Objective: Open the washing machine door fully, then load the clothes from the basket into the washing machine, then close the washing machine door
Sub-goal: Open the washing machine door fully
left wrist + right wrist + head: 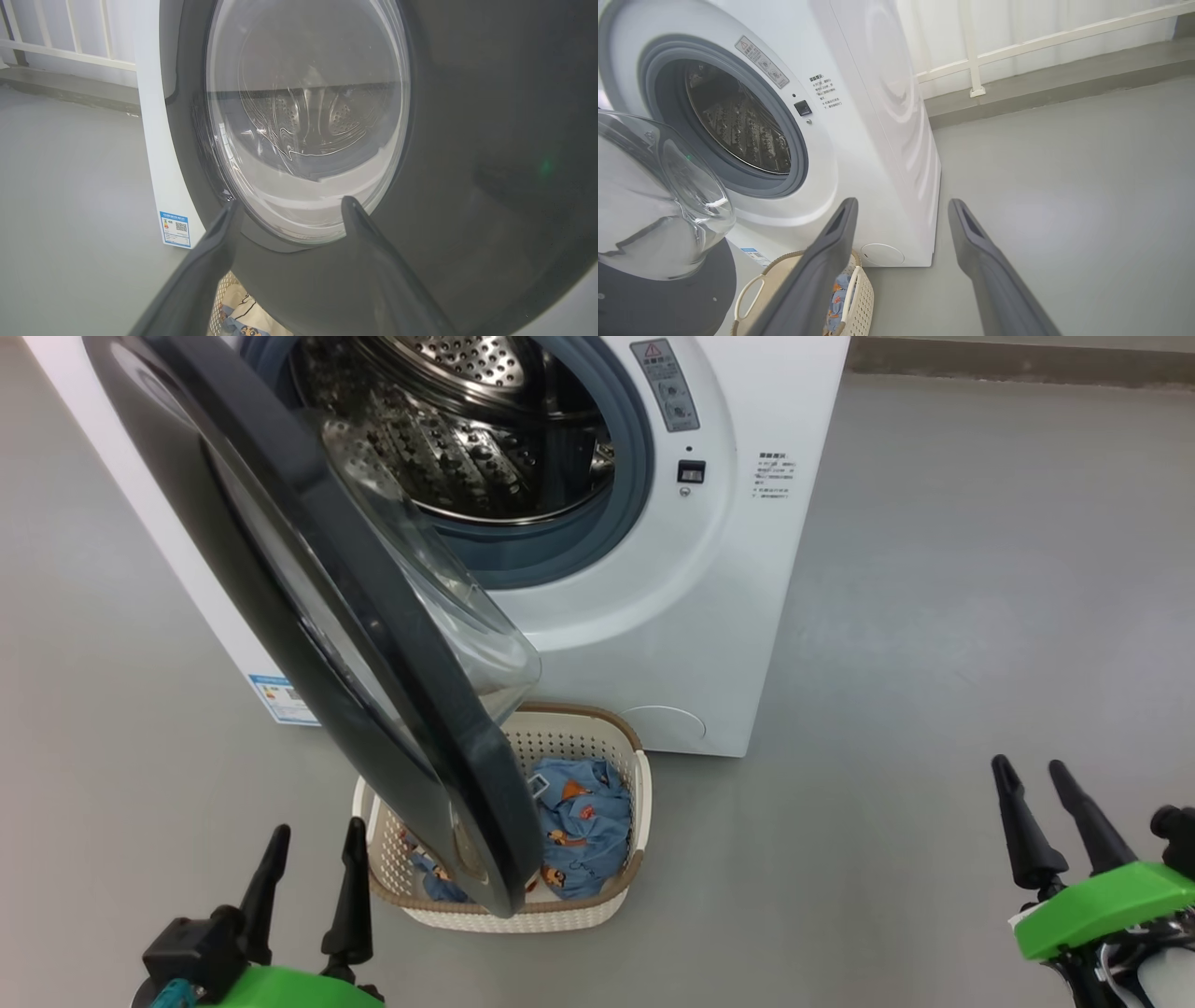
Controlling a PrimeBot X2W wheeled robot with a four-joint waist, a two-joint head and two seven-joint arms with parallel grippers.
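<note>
Nearby, the left gripper (317, 828) at seven o'clock and the right gripper (1029, 765) at four hang empty, fingers apart. At six, the clothes (579, 821) lie in the basket (624, 730), overhung by the part-open washing machine door (308, 569). At twelve, the washing machine (747, 569) drum (467, 429) looks empty, so loading and closing are left.

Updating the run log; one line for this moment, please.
door: partly open | clothes: in basket | drum: looks empty | left end effector: open, empty | right end effector: open, empty
</note>
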